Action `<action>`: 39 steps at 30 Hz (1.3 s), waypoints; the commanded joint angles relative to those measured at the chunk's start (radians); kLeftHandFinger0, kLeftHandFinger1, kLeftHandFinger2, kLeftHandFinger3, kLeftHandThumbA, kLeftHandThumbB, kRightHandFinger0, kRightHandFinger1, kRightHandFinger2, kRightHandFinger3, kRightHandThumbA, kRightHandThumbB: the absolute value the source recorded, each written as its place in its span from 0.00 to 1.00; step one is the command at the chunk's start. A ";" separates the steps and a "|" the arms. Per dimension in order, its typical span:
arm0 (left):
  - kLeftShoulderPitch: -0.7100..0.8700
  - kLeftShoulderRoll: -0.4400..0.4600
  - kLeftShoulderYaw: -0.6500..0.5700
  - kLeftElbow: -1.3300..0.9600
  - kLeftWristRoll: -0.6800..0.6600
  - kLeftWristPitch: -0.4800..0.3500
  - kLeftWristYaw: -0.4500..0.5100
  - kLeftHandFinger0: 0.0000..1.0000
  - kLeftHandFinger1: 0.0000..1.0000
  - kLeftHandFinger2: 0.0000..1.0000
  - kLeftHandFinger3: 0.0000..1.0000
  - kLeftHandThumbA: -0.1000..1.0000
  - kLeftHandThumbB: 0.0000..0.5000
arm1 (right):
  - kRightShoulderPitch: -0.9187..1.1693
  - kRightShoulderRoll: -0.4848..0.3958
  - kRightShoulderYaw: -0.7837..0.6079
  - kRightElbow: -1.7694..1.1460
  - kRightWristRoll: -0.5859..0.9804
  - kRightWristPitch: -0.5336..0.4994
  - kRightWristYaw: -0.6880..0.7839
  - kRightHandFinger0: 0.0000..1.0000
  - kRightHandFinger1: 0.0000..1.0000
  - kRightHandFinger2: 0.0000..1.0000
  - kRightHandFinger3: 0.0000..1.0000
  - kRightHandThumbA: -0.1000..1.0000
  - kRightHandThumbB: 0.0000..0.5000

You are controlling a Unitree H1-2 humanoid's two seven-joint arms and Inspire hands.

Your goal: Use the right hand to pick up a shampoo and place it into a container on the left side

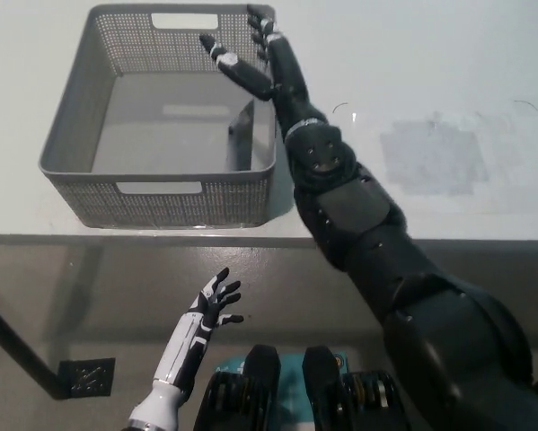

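Over the far right corner of the grey mesh basket, the black right hand is hovering released, with its fingers spread apart and nothing between them. One finger is pointing out over the basket's interior towards the far wall, while the others are reaching up past the far rim. The black right arm is stretching from the lower right of the picture diagonally across the white worktop, and its forearm is passing just beside the basket's right wall.

Inside the basket, a dim upright shape is standing against the right wall, close to the near corner. It is lying in shadow and showing no clear colour or label, so it is not certain that this is the shampoo; no other bottle is showing on the worktop or in either hand. The remaining floor of the basket is looking bare and grey.

The basket is sitting on the left part of the worktop, near its front edge, with a handle slot showing in both the near and the far wall. To the right, well apart from the basket, a greyish scuffed patch is marking the worktop's surface.

Below the worktop's front edge, at the lower left, the white left hand is resting in the air, released, its dark fingers fanned apart and holding nothing.
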 commanded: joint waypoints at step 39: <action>0.017 -0.005 0.035 -0.020 -0.075 -0.038 -0.012 1.00 1.00 1.00 1.00 1.00 0.66 | 1.170 -0.232 0.046 -1.566 0.234 0.052 0.234 1.00 1.00 1.00 1.00 1.00 0.59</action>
